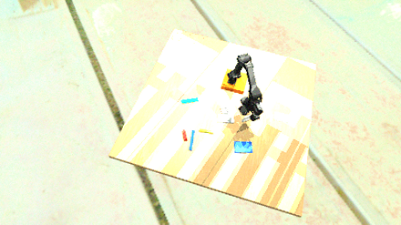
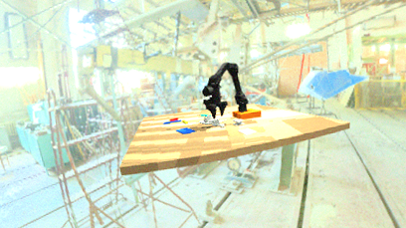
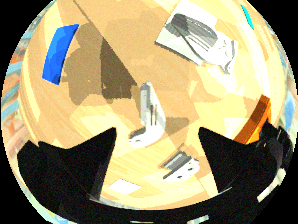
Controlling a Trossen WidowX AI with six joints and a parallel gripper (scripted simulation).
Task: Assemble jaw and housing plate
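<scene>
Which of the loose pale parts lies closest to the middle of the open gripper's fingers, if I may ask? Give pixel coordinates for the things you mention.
The L-shaped one (image 3: 149, 116); the others lie further right.

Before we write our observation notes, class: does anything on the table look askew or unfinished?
Yes. A loose pale jaw piece lies apart from the white base plate, below the open claw, so the assembly looks unfinished.

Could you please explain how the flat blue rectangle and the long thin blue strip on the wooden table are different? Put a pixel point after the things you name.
The flat blue rectangle (image 1: 243, 147) is broad, while the long thin blue strip (image 1: 191, 140) is narrow. The rectangle stands apart from the other coloured pieces; the strip lies between a short red piece (image 1: 184, 135) and a thin yellow one (image 1: 206, 131). Both lie on the wood.
</scene>
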